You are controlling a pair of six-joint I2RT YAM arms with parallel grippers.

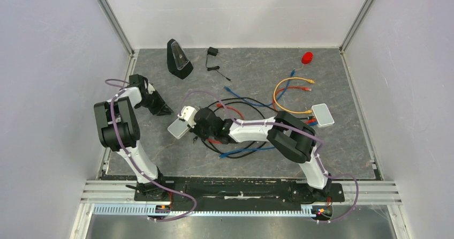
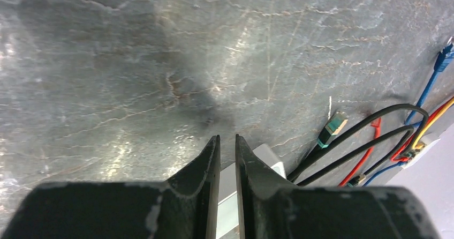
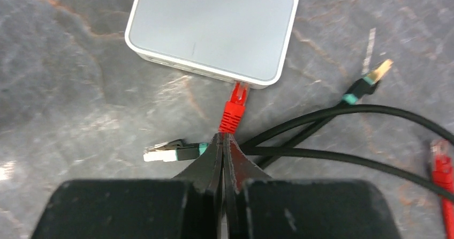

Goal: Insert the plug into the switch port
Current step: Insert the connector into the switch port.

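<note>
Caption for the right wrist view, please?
Right jaws shut on nothing at the tail of the red plug, its tip at the port in the grey-white box's edge; black cables lie alongside.

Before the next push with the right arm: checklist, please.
1. Grip: right gripper shut and empty at the red plug's tail - not ok.
2. Alignment: plug tip meets the switch box at its near edge, pointing in - ok.
3. Fully seated: cannot tell.
4. Box braced: left gripper narrowly parted, empty, off the box - not ok.
5. Path: black cables lie beside the plug, not across it - ok.
</note>
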